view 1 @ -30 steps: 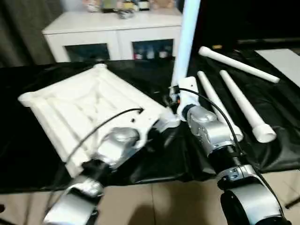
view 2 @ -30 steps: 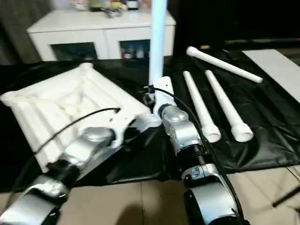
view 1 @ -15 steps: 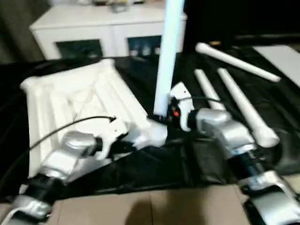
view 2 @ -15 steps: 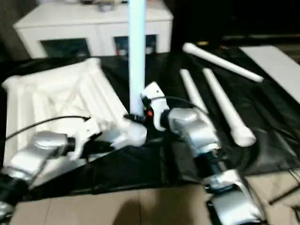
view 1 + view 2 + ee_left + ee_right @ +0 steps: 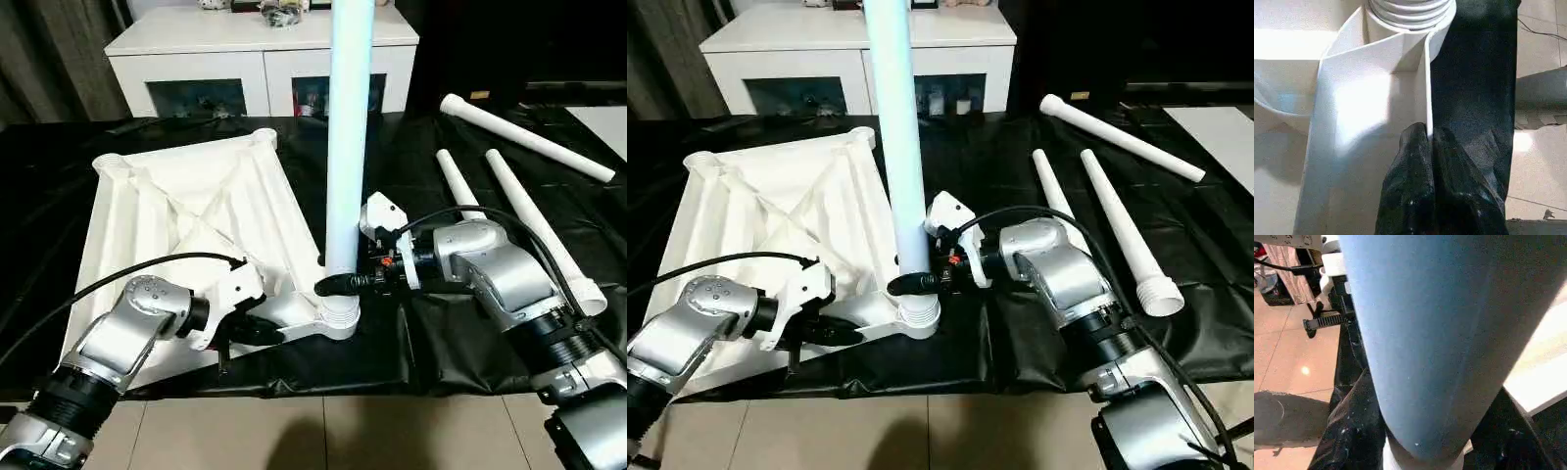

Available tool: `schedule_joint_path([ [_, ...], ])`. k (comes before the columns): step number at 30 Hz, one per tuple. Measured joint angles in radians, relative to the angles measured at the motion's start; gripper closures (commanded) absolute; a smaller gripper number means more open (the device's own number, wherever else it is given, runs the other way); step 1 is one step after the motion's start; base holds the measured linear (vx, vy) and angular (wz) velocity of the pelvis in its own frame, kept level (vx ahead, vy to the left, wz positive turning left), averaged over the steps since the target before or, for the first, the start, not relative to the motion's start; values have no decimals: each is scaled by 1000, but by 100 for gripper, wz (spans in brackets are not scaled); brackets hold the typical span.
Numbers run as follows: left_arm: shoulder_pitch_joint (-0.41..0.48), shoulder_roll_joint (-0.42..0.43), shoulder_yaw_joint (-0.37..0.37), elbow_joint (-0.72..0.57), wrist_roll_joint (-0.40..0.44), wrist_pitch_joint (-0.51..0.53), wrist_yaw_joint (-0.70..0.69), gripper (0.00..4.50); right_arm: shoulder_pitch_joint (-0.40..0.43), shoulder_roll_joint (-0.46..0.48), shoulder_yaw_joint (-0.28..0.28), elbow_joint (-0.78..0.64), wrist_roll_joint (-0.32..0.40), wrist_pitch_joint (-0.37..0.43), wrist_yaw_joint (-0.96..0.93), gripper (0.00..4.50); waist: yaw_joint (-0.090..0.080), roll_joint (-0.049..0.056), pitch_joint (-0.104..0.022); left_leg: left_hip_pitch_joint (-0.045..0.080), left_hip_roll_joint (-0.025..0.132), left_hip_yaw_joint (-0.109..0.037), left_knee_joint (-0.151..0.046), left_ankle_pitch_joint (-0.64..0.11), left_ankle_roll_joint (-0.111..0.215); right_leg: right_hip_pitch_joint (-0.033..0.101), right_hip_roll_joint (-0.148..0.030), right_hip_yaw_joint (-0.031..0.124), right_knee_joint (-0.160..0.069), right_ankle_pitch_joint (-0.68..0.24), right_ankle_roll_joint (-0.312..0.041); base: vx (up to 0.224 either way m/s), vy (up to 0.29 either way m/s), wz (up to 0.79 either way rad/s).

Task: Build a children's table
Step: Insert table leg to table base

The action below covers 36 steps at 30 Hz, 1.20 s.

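Left eye view: the white table top [image 5: 186,215] lies upside down on the black-covered bench [image 5: 470,343], ribbed X-braced underside up, toward the robot's left. One leg [image 5: 348,147] stands upright in the near corner socket [image 5: 336,318]. The right tool [image 5: 345,284] reaches in level from the right and grasps this upright leg just above the socket, one black finger showing in front of the tube. The left tool [image 5: 257,331] sits at the top's near edge, beside the same socket. Three spare legs [image 5: 529,220] lie on the black cover to the right, well apart from the top; a white cabinet [image 5: 260,59] with glass doors stands behind the bench. Right eye view: same layout; upright leg rises past the picture's top edge. Left wrist view: left tool's fingers [image 5: 1415,186] are clenched on a thin vertical rib [image 5: 1427,98] of the top's edge, with the socket's ringed collar just beyond. Right wrist view: the leg's tube sits between the right tool's two dark fingers [image 5: 1349,431], touching both.
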Motion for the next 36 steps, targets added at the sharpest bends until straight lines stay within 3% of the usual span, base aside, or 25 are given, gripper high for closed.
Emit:
schedule_joint_path([
  [6, -20, -9, -2, 42, 30, -28, 19, 450, 8, 27, -7, 27, -2, -16, -61, 269, -1, -1, 0, 1, 0, 0, 0, 0, 0, 1, 0, 0, 1, 0, 1, 0, 0, 0],
  [9, -53, -47, 3, 100, 65, -39, 100, 450, 5, 91, -61, 90, -19, -14, -205, 269, -7, -3, -2, 4, 0, 0, 0, 1, -1, 3, 0, 2, 2, 1, 1, 0, 0, 0],
  [11, -86, -101, 10, 154, 91, -37, 190, 450, -9, 156, -118, 156, -29, -4, -376, 269, -17, -4, -2, 9, 0, 0, 0, 1, -1, 6, 0, 4, 1, 1, 1, 0, 0, 0],
  [17, -179, -322, 36, 296, 120, 56, 474, 450, -34, 281, -238, 260, -63, -8, -833, 269, -25, -5, -1, 19, -4, 0, -1, 1, -1, 15, 1, 15, -5, -3, 9, 0, 0, 0],
  [23, -271, -475, 51, 435, 145, 86, 652, 450, -87, 362, -285, 377, -121, -72, -1117, 269, -24, -2, -3, 18, -13, -4, -3, 1, 0, 16, 0, 21, -9, -5, 13, 0, 0, 0],
  [29, -280, -478, 56, 451, 145, 85, 659, 450, -119, 384, -303, 433, -123, -93, -1183, 269, -33, 0, -4, 16, -16, -9, -4, 1, 0, 16, 0, 21, -10, -6, 13, 0, 0, 0],
  [33, -284, -468, 60, 460, 145, 72, 653, 450, -137, 406, -340, 486, -117, -162, -1169, 269, -46, 3, -2, 16, -17, -11, -11, 0, 0, 16, 0, 19, -18, -6, 14, 0, 0, 0],
  [36, -291, -464, 61, 463, 144, 67, 648, 450, -137, 411, -358, 488, -105, -190, -1146, 199, -47, 3, 0, 14, -18, -10, -15, 1, 0, 14, 0, 19, -25, -6, 14, 0, 0, 0],
])
